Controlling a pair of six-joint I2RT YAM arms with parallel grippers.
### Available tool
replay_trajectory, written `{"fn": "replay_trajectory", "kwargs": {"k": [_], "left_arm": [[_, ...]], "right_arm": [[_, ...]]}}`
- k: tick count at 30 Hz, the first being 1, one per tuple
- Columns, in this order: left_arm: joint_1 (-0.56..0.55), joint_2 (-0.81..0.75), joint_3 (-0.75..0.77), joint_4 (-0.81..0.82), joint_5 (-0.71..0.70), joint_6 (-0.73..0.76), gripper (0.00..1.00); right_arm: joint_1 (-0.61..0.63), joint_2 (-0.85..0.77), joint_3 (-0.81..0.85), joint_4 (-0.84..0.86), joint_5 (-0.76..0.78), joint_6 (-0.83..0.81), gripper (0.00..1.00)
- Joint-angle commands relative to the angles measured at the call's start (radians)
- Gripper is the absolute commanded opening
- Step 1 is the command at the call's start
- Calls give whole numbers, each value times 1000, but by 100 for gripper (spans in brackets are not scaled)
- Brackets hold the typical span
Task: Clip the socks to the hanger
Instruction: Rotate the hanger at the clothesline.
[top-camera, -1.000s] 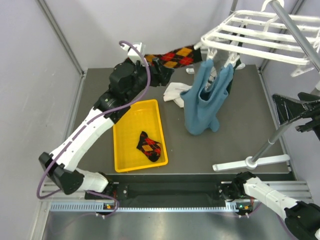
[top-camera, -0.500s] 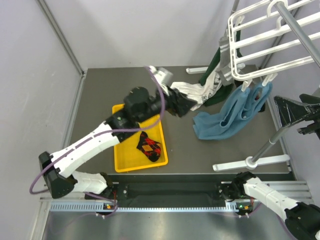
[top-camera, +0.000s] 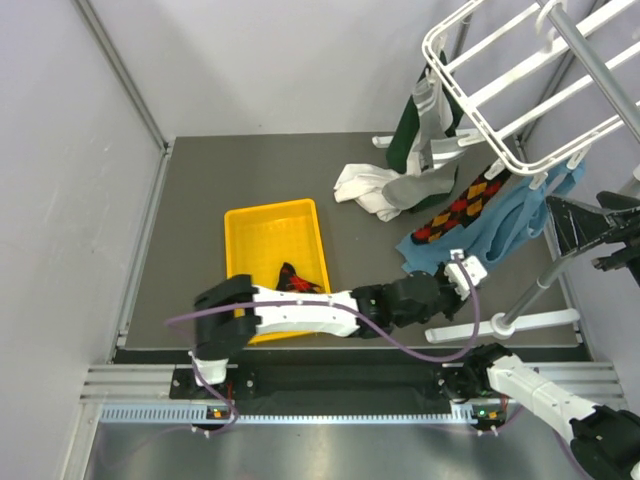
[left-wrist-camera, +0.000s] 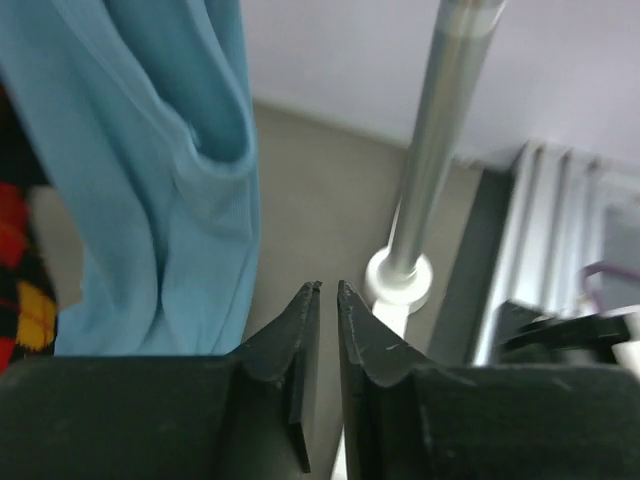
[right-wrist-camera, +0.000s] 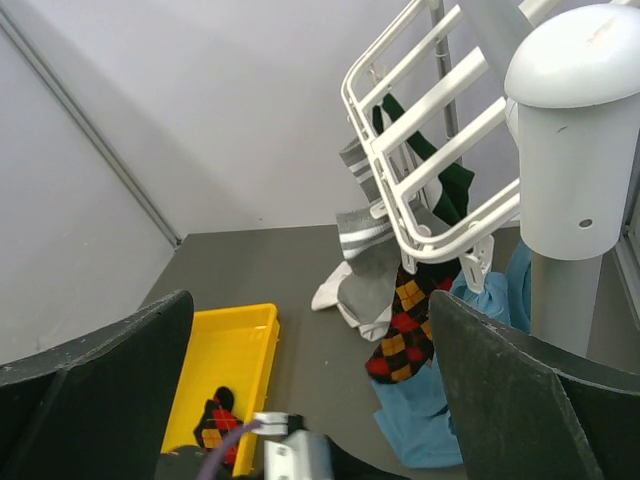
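Grey tabletop (top-camera: 200, 200), walled booth. Far right, the hanger (top-camera: 520, 90) hangs tilted off the stand pole (top-camera: 535, 290). One argyle sock (top-camera: 455, 210) and a grey sock (top-camera: 425, 185) dangle beneath it, apparently clipped. Near left, the second argyle sock (top-camera: 298, 283) lies in the yellow tray (top-camera: 270, 225). Your left tool (left-wrist-camera: 328, 290) is all but clenched on nothing, low beside the blue cloth (left-wrist-camera: 190, 180), well right of that sock. Your right tool (right-wrist-camera: 310, 300) gapes wide, empty.

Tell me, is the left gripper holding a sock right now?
No, the left gripper is shut with nothing between its fingers; the blue cloth hangs beyond it.
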Motion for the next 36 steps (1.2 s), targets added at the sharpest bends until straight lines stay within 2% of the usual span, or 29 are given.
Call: {"fn": "replay_trajectory", "kwargs": {"k": [1,11,15,21,25,31,36], "left_arm": [[-2,82,87,90,-37,43,17],[0,284,173,198,-62,128,15],[3,321,155,253,-10,108,4],[67,358,158,273,202,-76,0],[115,384,184,256,263,-138,0],[231,444,285,172,282,-297,0],[325,473,348,123,278,-360,0]], "right_arm": [[9,-13,-12,8,16,-13,100],[11,-4,-52,29,16,-31,100],[9,-5,-61,34,22,-28,100],[9,-10,-87,45,24,-25,100],[9,-10,-103,52,22,-24,100],[9,-4,-115,63,17,-24,99],[11,9,-110,69,10,-24,100]]}}
